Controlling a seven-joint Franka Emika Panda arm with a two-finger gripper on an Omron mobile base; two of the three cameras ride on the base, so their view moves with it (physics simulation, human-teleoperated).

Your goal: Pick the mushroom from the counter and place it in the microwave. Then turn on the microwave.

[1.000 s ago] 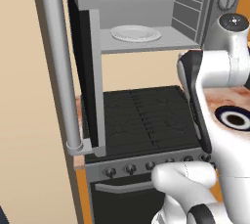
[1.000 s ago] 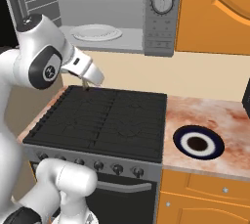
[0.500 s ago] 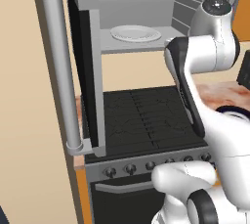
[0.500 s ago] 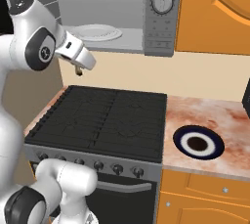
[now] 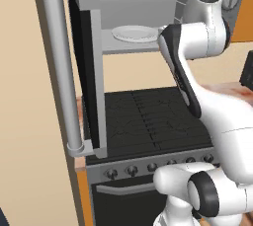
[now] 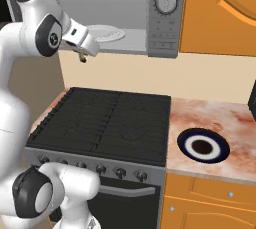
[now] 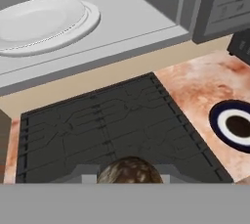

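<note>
my end effector (image 6: 81, 56) is pinching the mushroom (image 7: 130, 171), its brown cap sitting right between my fingertips in the hand view. over the last second i have lifted it from just above the stove top (image 6: 107, 123) up to the level of the microwave (image 6: 125, 18) opening, so the black grates now lie well below me and the counter (image 6: 230, 123) with the dark-rimmed dish (image 6: 203, 146) is below and off to one side. that means the pick is done and the carry is nearly over. the microwave door (image 5: 86, 72) stands swung wide, so nothing blocks the way in. ahead of me and slightly above is the cavity floor with the white plate (image 7: 44, 22) on it; i am still outside the opening, just short of its front lip. my guess is the next move is a forward reach over that lip, then a release onto the plate. the door still has to be shut and the knob (image 6: 166, 3) turned.
</note>
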